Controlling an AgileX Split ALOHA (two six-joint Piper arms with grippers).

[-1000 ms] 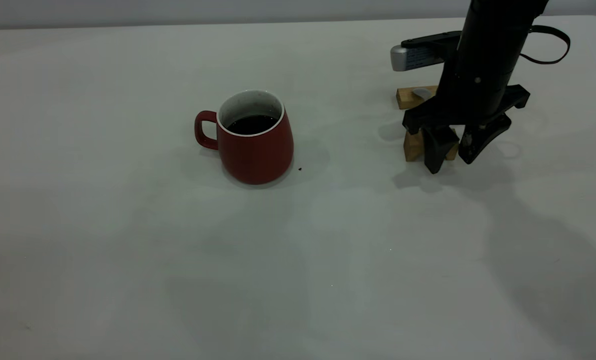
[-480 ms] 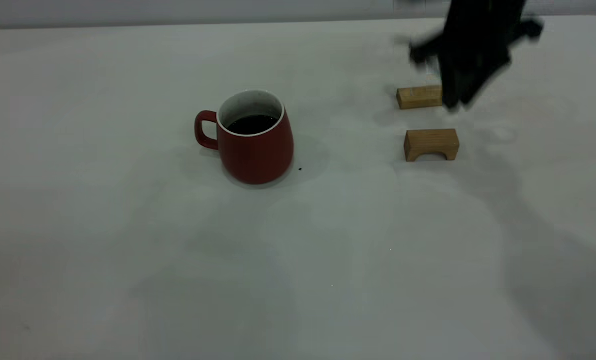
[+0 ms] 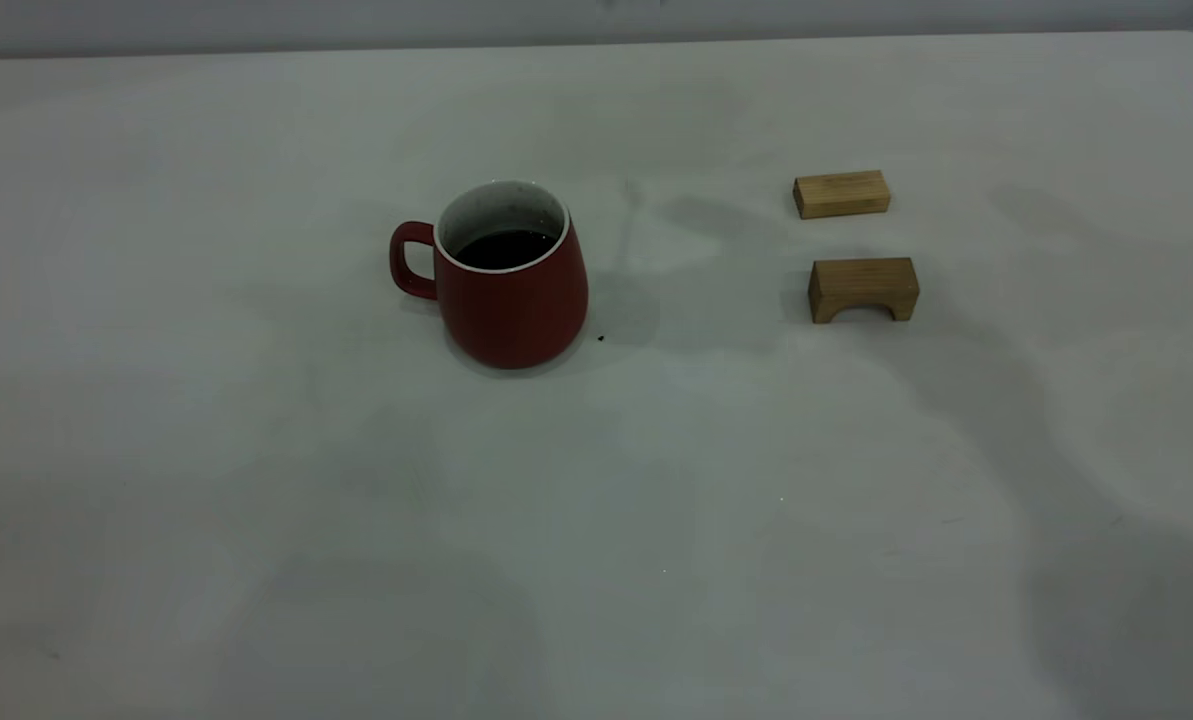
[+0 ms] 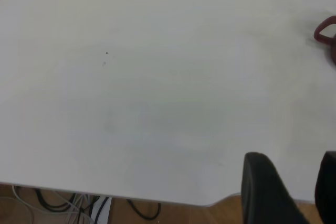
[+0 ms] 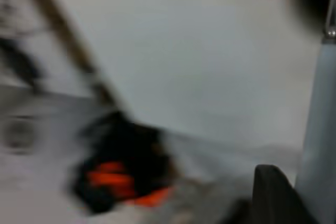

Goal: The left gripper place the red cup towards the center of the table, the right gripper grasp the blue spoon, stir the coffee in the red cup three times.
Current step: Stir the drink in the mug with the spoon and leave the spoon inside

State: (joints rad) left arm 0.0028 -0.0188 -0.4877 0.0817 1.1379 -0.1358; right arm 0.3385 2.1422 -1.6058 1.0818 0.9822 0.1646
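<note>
From where I stand, neither arm shows over the table. The left gripper hangs out past the table's edge at about 7 o'clock from the cup, its claw apart and holding nothing.

The red cup stands upright just off the table's middle, toward 10 o'clock, handle pointing to 9 o'clock. The coffee sits well below the rim. It looks a heavy, hard, glazed thing: stable on its wide base, but slick and breakable, and a knock would slop it. I'd take it by the handle or across the rim.

Out at 2 o'clock lie a flat wooden block and an arched wooden block, both bare.

The right gripper is lifted out of sight, and its claw seems clamped on the blue spoon, whose pale handle runs up beside one dark finger. The spoon is light, stiff and smooth, so I reckon a firm pinch on the handle keeps it from swivelling.
</note>
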